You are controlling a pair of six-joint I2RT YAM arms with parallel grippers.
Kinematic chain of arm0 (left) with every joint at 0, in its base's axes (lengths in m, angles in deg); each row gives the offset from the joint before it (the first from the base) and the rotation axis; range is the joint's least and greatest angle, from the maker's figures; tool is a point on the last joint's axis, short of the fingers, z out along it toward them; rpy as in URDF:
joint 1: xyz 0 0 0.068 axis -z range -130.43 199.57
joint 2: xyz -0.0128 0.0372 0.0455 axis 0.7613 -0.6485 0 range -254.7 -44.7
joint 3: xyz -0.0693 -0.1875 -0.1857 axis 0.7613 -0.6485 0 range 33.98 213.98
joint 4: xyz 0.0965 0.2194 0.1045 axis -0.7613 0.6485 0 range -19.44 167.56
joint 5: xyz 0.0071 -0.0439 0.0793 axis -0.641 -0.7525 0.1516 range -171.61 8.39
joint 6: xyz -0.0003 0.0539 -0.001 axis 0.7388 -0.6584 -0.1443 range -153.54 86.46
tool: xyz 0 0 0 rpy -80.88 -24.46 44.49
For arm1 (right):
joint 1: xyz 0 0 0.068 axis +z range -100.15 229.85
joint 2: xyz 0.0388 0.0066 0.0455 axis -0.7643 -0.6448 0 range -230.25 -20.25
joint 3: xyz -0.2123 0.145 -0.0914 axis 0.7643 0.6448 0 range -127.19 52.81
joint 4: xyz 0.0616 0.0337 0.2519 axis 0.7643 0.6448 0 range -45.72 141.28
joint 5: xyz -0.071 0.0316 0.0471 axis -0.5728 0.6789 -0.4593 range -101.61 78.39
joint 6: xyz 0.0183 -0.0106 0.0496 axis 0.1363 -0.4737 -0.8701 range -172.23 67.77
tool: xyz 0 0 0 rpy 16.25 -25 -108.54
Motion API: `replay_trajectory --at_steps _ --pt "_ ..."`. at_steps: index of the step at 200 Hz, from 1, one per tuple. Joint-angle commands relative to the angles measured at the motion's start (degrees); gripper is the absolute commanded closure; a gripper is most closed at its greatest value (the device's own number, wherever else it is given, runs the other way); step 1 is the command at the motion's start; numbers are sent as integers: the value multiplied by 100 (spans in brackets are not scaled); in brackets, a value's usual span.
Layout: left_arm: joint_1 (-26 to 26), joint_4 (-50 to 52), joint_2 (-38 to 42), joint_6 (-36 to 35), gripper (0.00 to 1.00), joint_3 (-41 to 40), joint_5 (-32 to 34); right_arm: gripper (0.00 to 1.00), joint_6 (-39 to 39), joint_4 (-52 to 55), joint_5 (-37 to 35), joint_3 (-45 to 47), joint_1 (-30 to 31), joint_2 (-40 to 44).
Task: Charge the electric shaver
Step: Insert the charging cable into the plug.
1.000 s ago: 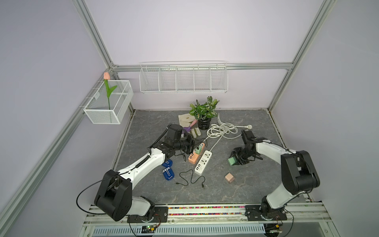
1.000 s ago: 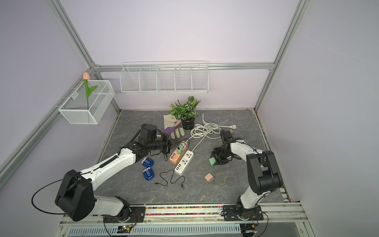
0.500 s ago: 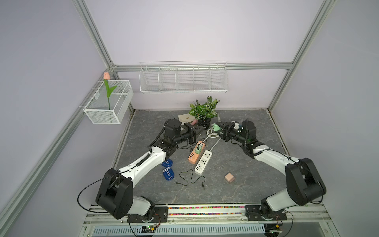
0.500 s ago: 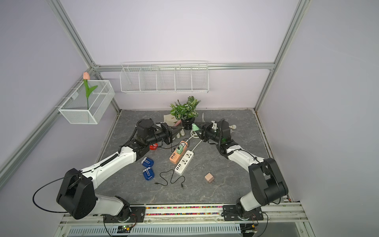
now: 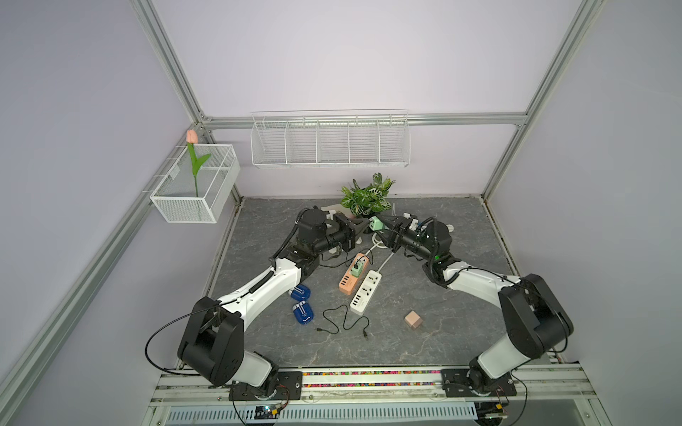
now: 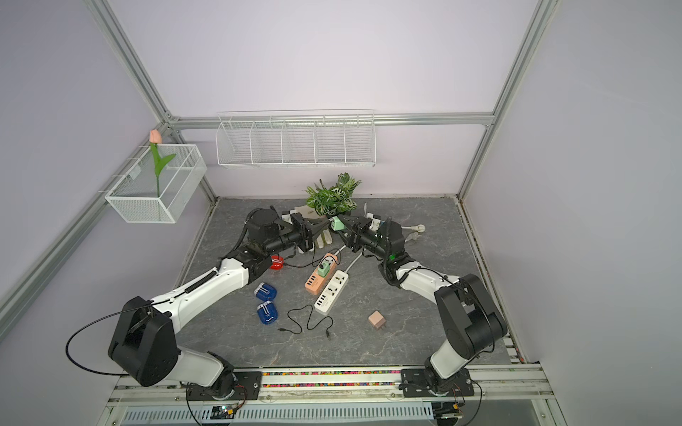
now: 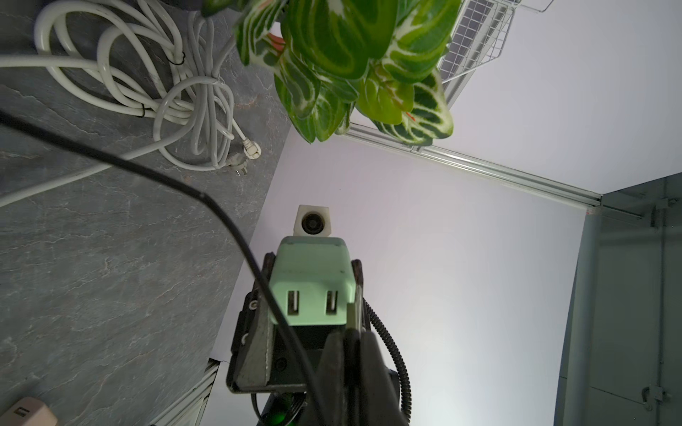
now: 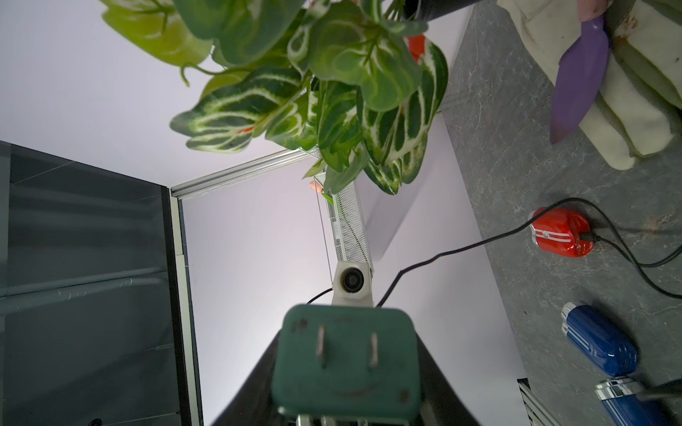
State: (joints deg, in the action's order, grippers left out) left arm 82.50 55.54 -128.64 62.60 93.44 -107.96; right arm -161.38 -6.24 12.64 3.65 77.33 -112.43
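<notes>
My right gripper (image 5: 381, 225) (image 8: 345, 372) is shut on a mint-green USB adapter (image 5: 376, 223) (image 6: 336, 223) (image 7: 313, 284), held in the air in front of the plant. The left gripper (image 5: 366, 223) (image 7: 350, 333) faces it, shut on the metal plug (image 7: 352, 313) of a black cable (image 7: 236, 228). The plug tip sits at the adapter's edge, and both USB ports show empty. That cable runs back to the red electric shaver (image 6: 276, 262) (image 8: 561, 232) lying on the table beside my left arm.
Two blue shavers (image 5: 300, 302) lie near the left arm. An orange power strip (image 5: 350, 278) carries another green adapter (image 5: 356, 268), beside a white strip (image 5: 365, 291). A loose black cable (image 5: 343, 324) and a pink cube (image 5: 413, 319) lie in front. The plant (image 5: 367, 197), coiled white cords (image 7: 177, 92) and a glove (image 8: 627, 92) are behind.
The right arm has carried the green adapter up from the table on the right to the middle. The left gripper has risen to face it. Over the last half second little has moved.
</notes>
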Motion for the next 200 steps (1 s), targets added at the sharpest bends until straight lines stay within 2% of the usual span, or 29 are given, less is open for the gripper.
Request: replay_trajectory --at_steps 1,34,87,138,200 --pt "-29 151 -42 -62 100 187 -24 93 -306 -366 -35 -78 47 34" --pt "-31 450 -28 -216 100 262 -4 93 -309 -379 -67 -84 53 78" --pt "-37 402 -105 -215 100 320 -28 93 -327 -313 128 -278 95 41" --pt "-32 412 -45 -247 100 351 -53 93 -31 286 357 -71 109 303" --pt "-32 713 -103 -378 100 400 -316 93 -100 130 316 -83 122 245"
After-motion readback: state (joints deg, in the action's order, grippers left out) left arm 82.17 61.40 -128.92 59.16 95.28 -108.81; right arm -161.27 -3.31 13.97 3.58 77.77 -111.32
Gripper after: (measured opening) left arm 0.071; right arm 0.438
